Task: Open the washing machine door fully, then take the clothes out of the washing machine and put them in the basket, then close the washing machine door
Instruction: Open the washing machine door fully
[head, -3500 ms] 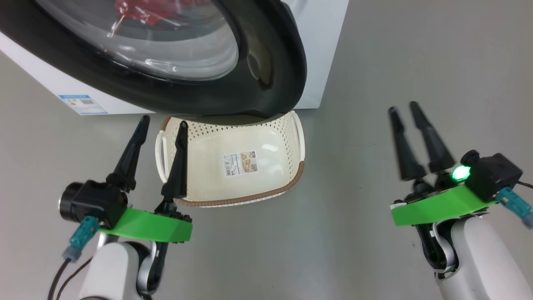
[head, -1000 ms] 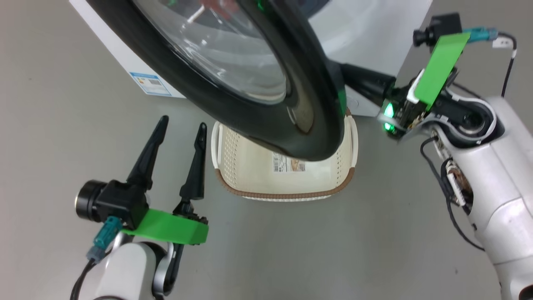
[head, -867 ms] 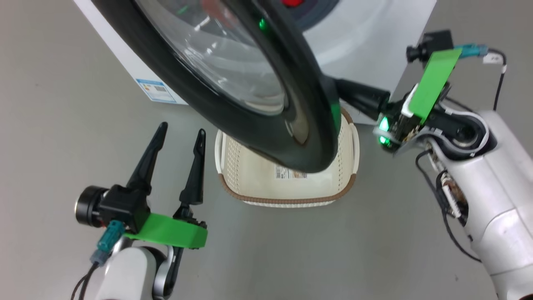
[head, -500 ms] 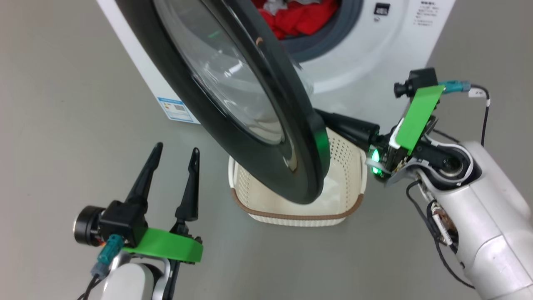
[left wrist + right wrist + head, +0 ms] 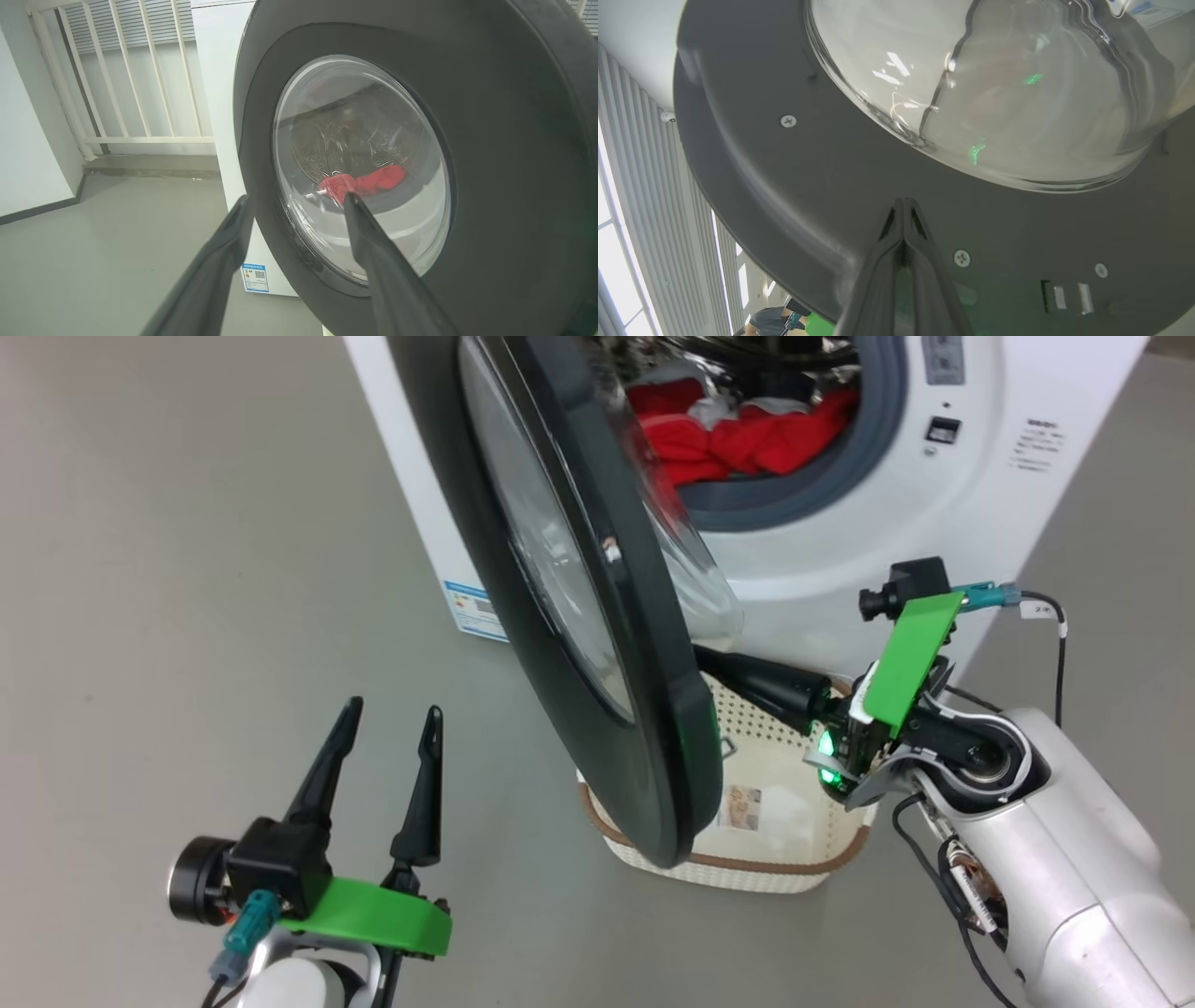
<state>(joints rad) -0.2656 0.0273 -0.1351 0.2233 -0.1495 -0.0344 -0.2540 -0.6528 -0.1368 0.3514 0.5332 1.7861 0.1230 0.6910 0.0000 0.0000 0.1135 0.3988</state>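
The washing machine door point(image 5: 653, 709) stands partly open, its black rim edge-on to the head view. Behind it, red clothes point(image 5: 738, 434) with some grey-white cloth lie in the drum of the white washing machine point(image 5: 840, 560). The cream basket point(image 5: 775, 865) sits on the floor under the door's lower edge. My right gripper point(image 5: 903, 205) is shut, empty, its tips against the door's inner black rim point(image 5: 808, 186) below the bulging window point(image 5: 994, 93). My left gripper point(image 5: 392, 709) hangs open in front of the door's outer face point(image 5: 490, 163), apart from it. The clothes point(image 5: 359, 179) show through the glass.
Grey floor spreads to the left of the machine. A blue label point(image 5: 471, 611) marks its front near the floor. A white railing point(image 5: 117, 93) and a low step stand beyond the machine. A person point(image 5: 770, 322) shows small past the door's edge.
The door has swung farther out from the machine, with my shut right gripper behind it. The head camera has turned, so the drum opening and the clothes have come into view.
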